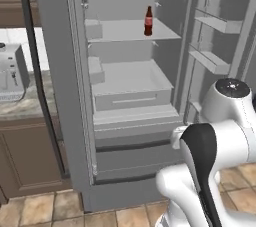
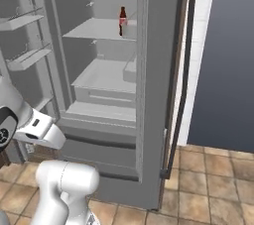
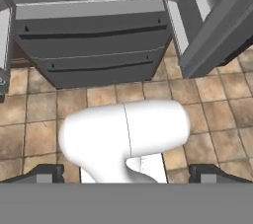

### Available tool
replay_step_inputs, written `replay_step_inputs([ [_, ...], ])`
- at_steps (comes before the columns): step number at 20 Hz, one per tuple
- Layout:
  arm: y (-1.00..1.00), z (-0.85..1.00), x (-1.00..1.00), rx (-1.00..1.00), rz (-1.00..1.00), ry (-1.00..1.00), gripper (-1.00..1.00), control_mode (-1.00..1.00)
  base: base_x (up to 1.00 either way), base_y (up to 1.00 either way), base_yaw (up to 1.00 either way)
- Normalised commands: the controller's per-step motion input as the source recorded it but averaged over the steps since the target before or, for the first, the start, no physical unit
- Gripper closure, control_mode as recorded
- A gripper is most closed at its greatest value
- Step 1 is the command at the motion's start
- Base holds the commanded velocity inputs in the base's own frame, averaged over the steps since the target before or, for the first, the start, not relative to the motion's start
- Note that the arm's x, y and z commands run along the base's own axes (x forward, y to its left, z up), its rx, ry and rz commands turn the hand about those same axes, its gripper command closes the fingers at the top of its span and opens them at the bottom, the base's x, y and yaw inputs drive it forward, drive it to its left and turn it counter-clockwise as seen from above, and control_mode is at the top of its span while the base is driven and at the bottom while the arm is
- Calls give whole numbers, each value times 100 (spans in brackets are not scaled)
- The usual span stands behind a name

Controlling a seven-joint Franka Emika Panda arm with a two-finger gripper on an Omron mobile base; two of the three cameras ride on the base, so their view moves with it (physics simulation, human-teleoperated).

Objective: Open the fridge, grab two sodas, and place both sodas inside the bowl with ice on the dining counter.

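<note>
The grey fridge (image 1: 60, 71) (image 2: 154, 70) stands with both upper doors swung open, and its lower drawers (image 3: 94, 45) are shut. A dark-brown cola bottle (image 1: 148, 21) (image 2: 122, 21) with a red label stands upright on the upper shelf, near the front edge. The red can, the bowl, the ice and the dining counter are out of view. My gripper (image 3: 128, 174) is open, held low in front of the fridge and pointing down at the tiled floor. Its fingertips (image 3: 49, 173) are wide apart with nothing held between them, well below and short of the bottle.
The right door's shelves (image 1: 217, 23) jut out beside my arm. Left of the fridge, a counter holds a grey appliance (image 1: 11, 73) above brown cabinets (image 1: 25, 156). A dark wall (image 2: 223, 70) lies to the right. A tiled floor (image 3: 29, 119) spreads in front.
</note>
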Motion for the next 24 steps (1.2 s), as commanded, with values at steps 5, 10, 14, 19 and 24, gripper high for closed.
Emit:
replay_step_inputs([
  [5, 0, 0, 0, 0, 0, 0, -100, 100, 64, 27, -11],
  [10, 0, 0, 0, 0, 0, 0, -100, 100, 69, 30, -7],
  [14, 0, 0, 0, 0, 0, 0, -100, 100, 71, 27, -4],
  [19, 0, 0, 0, 0, 0, 0, -100, 100, 81, 18, -1],
  [24, 0, 0, 0, 0, 0, 0, -100, 100, 87, 5, 0],
])
